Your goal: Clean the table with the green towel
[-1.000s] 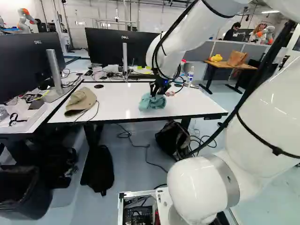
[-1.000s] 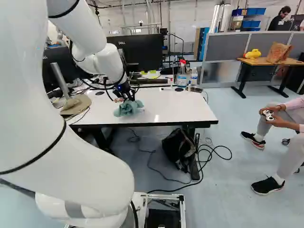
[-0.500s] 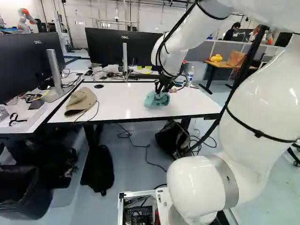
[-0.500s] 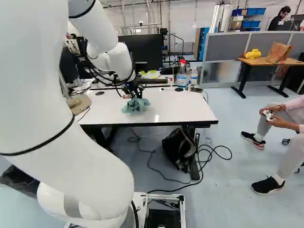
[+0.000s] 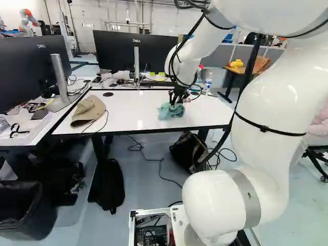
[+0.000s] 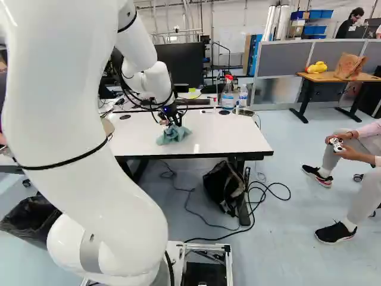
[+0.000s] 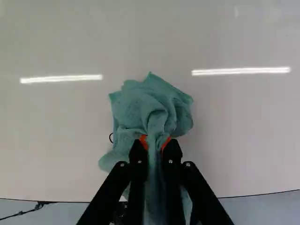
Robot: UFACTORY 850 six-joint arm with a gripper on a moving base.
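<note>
Green towel [image 7: 150, 105]: bunched on the white counter [image 6: 223, 134], with a narrow fold gathered up between the two fingers of the pincer [image 6: 174, 121]. Gripped from both sides, with the orange pads [image 7: 143, 140] pressed against that fold. Most of the cloth spread out ahead of the fingertips in loose, rumpled folds, with some to either side of them and the rest running back between and beneath the fingers. Fingers pointing down at the counter, right over the towel. Just beside the cloth in the wrist view, a thin dark loop [image 7: 111, 137]. At the left of the left base view, on the same counter and well apart from the towel, a tan cap [image 5: 89, 110]. Near the far edge of the counter, in the right base view, a spray bottle [image 6: 227, 95] and a clear bottle [image 6: 243, 96] side by side
</note>
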